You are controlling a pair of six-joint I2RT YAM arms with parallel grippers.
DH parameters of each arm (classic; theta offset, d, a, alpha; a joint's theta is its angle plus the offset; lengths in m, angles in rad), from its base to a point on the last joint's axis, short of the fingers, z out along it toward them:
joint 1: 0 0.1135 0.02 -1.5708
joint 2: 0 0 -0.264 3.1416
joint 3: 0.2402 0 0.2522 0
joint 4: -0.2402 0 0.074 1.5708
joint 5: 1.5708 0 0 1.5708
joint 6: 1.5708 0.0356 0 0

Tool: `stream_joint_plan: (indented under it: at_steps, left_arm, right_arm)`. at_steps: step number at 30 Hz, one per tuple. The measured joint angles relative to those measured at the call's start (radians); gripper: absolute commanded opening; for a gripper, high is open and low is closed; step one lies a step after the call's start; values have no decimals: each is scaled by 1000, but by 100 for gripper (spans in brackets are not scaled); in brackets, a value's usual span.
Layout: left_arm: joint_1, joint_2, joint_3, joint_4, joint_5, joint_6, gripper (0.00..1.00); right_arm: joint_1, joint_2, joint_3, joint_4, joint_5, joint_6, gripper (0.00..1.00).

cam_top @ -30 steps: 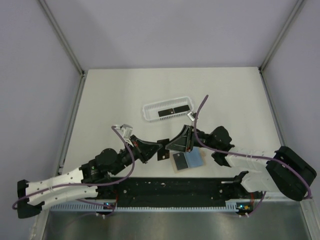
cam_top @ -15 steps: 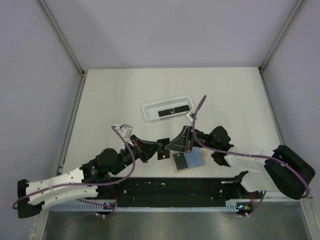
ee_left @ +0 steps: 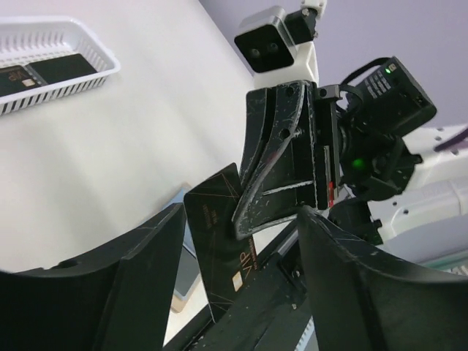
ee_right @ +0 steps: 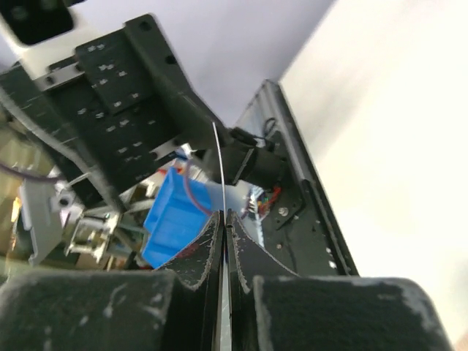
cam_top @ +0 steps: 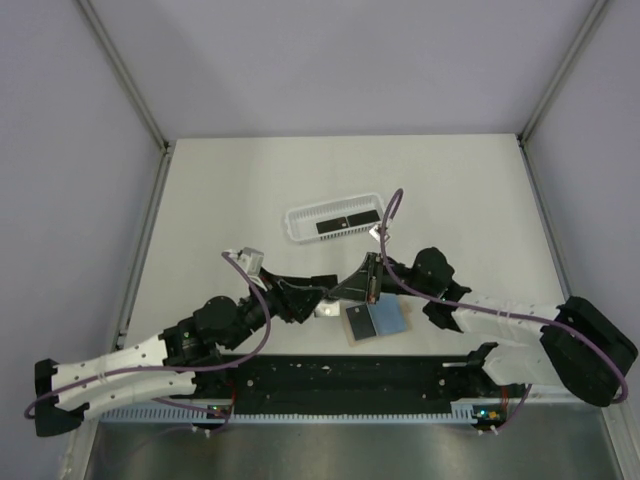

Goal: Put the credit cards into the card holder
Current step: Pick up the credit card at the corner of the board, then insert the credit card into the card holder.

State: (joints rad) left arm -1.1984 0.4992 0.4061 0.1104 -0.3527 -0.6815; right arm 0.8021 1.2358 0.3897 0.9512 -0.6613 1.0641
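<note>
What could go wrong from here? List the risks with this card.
The right gripper pinches the credit card near one edge only, so it may pivot or slip. The open left gripper flanks the card closely; pulling away could knock it. The card holder lies flat, so sliding it in may snag.

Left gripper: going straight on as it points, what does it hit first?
Likely the black card pinched in the right gripper, straight ahead between the fingers of the open left gripper. Depth unclear; the right fingertips look about as near.
</note>
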Motion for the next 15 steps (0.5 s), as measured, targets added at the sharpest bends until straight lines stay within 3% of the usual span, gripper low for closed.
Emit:
stream_joint_plan:
  at_steps: [8,15]
  left_arm:
    - [2,-24,2,-81,-98,-6,78]
    - [9,65,34,-111,-120,-5,75]
  right_arm:
    - [-15,-212,165,-783,357,-230,0]
    - [-35,-238,207,-1186,573,-326,0]
